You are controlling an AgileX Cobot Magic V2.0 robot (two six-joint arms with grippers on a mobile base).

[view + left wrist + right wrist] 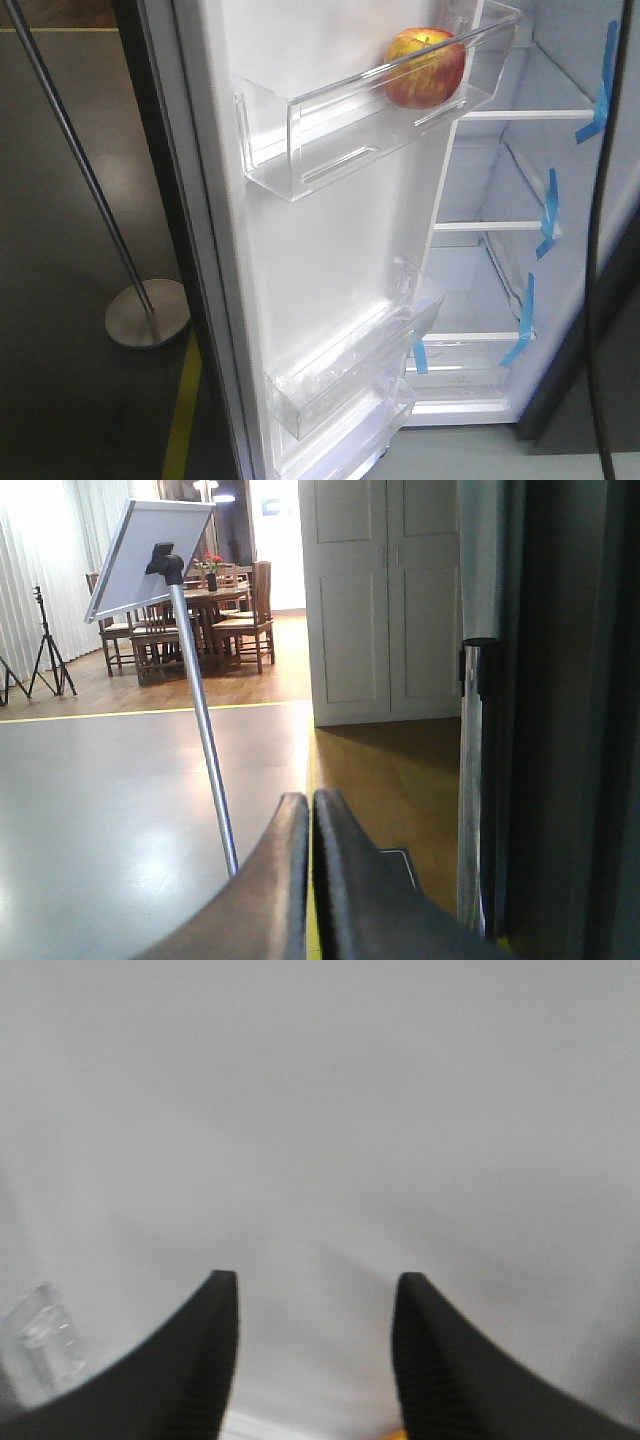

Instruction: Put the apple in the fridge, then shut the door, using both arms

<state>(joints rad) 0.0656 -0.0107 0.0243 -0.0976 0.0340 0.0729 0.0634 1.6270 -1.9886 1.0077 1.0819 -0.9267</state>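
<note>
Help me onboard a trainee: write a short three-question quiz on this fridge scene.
1. Which bin holds the apple?
2. True or false: the door is shut.
3. The left tool is shut. The right tool is: A) open and empty B) shut on the apple C) shut and empty

Key:
1. The upper bin on the door.
2. False; the door stands open.
3. A

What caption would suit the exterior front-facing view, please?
Apple sits in the upper clear bin of the open door, fridge shelves behind.
</note>
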